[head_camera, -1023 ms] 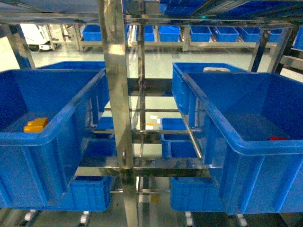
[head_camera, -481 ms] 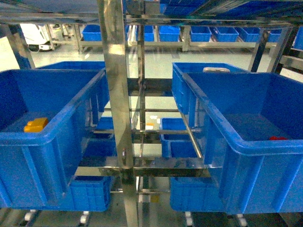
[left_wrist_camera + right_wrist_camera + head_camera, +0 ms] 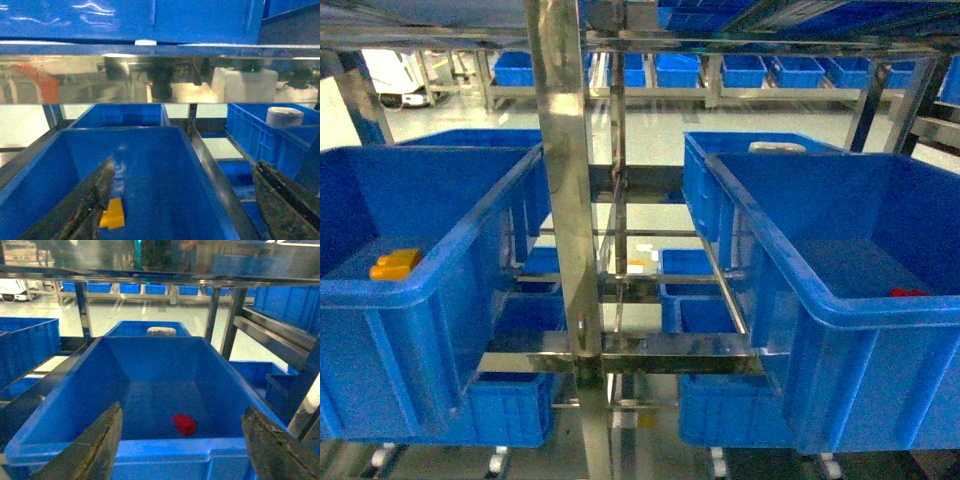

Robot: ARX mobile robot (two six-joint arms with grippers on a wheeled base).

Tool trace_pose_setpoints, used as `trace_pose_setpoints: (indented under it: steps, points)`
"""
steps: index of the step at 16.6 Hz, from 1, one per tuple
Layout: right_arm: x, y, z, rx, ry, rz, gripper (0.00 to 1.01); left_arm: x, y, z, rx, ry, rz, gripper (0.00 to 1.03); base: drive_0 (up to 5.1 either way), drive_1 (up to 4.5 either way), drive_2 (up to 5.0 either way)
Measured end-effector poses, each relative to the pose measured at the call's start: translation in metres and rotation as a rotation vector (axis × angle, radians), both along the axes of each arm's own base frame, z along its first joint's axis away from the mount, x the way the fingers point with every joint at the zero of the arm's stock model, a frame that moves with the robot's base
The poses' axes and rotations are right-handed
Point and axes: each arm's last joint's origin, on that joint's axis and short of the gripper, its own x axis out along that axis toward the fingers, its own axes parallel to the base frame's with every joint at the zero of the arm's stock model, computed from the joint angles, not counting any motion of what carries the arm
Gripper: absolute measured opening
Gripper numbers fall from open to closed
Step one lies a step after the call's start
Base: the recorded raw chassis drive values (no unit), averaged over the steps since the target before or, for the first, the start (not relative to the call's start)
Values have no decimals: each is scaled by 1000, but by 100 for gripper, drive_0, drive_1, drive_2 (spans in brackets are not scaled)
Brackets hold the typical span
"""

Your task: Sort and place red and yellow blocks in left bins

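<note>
From the head, two big blue bins sit on a metal rack (image 3: 565, 200). The left bin (image 3: 380, 290) holds one yellow block (image 3: 396, 264) at 9 o'clock. The right bin (image 3: 840, 310) holds one red block (image 3: 908, 293) at 3 o'clock.

From the left wrist, the left pincer (image 3: 192, 200) is spread wide and empty, level above the bin. The yellow block (image 3: 113, 214) lies at 7 o'clock, beside its left finger.

From the right wrist, the right pincer (image 3: 182, 450) is spread wide and empty, with the red block (image 3: 184, 424) between its fingers, down in the bin.

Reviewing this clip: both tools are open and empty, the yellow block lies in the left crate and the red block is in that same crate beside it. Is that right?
Not quite. The red block lies alone in the right crate, as the right wrist view shows. The rest holds: the yellow block lies in the left crate, and the left tool and right tool are open and empty.
</note>
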Motion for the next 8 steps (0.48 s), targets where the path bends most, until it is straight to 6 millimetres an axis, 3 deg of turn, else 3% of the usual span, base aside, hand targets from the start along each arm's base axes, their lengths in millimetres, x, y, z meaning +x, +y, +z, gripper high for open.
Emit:
trace_pose_setpoints:
  steps: [5,8]
  points:
    - [-12,13,-5,5,-19,1,45,-29,-10,-23,-2,15,21,56,0,0,0]
    - [-26,24,-16,9,-8,2,5,-59,-19,-41,-2,17,22,16,0,0,0]
